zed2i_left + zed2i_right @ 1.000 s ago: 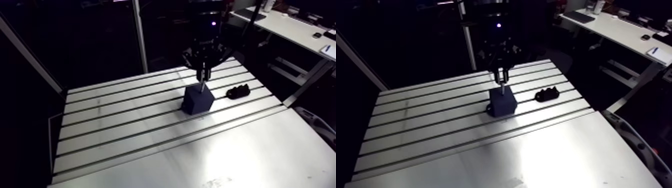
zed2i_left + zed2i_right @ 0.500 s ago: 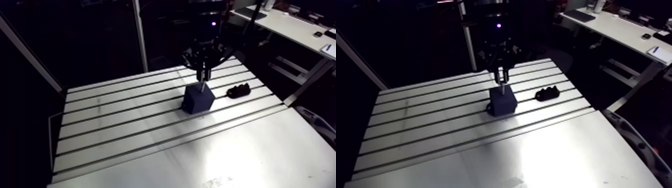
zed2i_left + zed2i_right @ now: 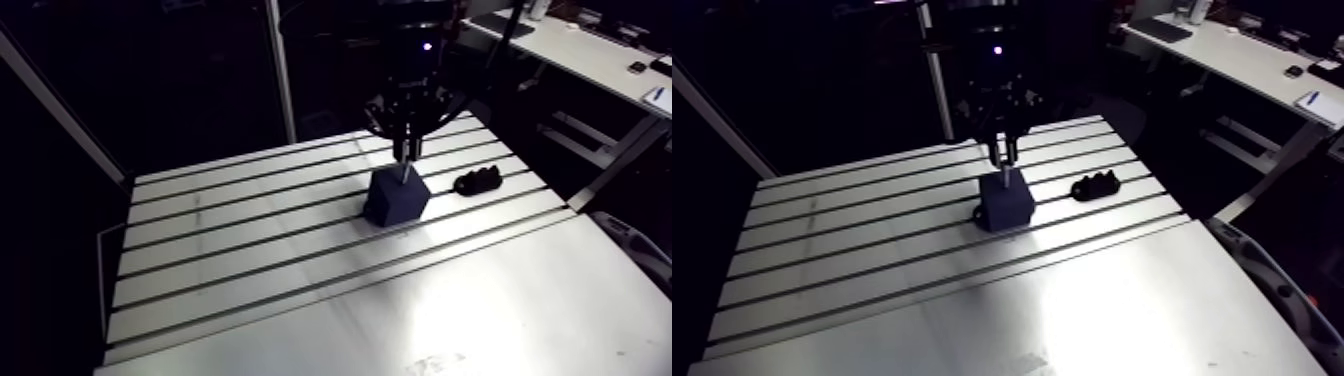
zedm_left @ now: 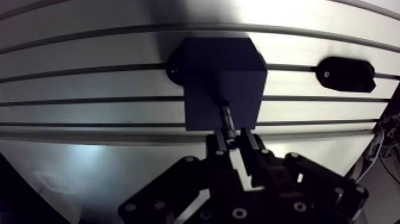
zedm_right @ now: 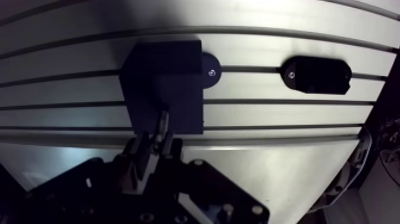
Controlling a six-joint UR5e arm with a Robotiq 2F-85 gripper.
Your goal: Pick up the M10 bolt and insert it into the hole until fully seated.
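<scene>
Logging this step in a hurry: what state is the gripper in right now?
Gripper: shut on the M10 bolt, whose tip is at the dark block.

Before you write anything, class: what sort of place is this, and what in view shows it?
Probably a robotics lab or workshop test bench. A slotted aluminium table carries a dark block, and a two-finger gripper holds a bolt down at the block's top.
</scene>
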